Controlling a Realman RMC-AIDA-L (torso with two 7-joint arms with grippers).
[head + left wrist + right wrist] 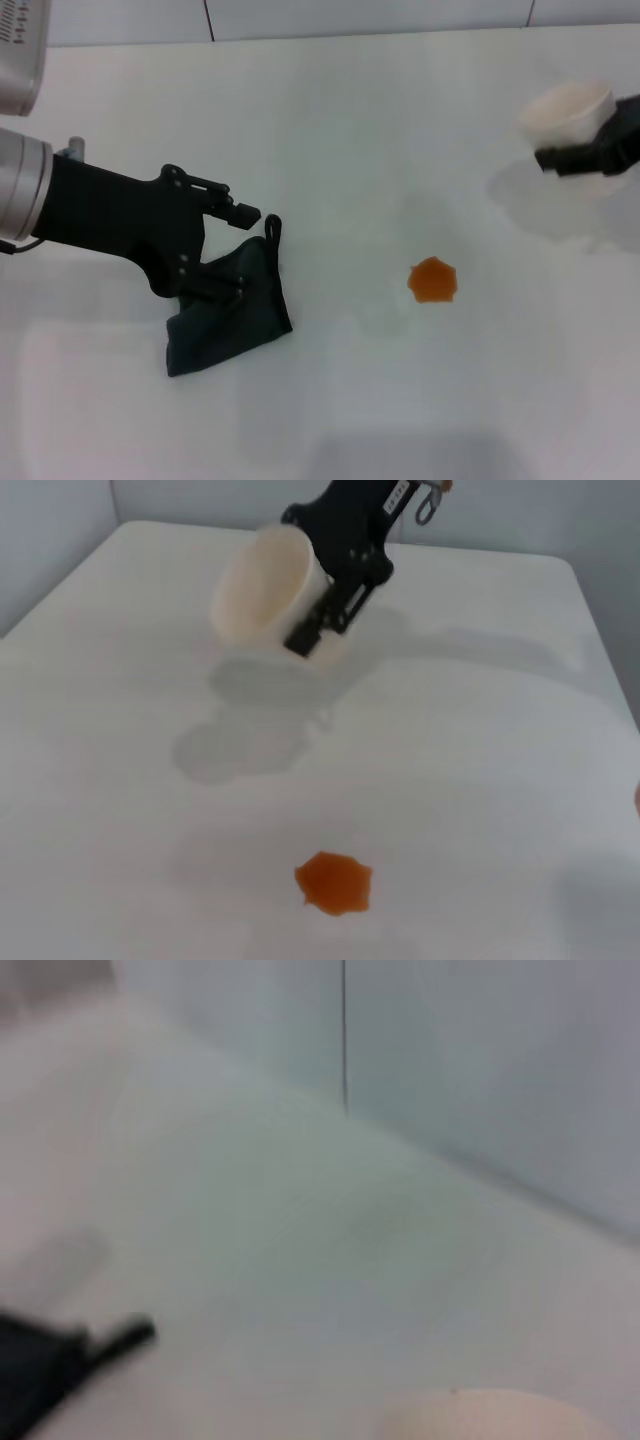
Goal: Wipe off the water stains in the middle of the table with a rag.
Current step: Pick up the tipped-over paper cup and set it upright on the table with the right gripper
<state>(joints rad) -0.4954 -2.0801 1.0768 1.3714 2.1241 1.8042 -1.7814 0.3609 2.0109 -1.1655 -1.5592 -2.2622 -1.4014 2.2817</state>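
Observation:
The rag (232, 318), a dark blackish-green cloth with a cord loop at its far corner, lies on the white table (340, 130) at the left. My left gripper (232, 250) is over the rag's upper part with its jaws spread wide, one finger (238, 212) beyond the cloth and the other on it. The water stain (433, 280), a small orange blotch, sits to the right of the rag, apart from it; it also shows in the left wrist view (333, 882). My right gripper (578, 155) is at the far right, shut on a white paper cup (568, 110).
The cup (262, 585) is held tilted above the table, its shadow on the surface below, well beyond the stain. The table's far edge meets a pale wall (300, 18). The right wrist view shows the cup's rim (500, 1418) and the dark left gripper (40, 1360) far off.

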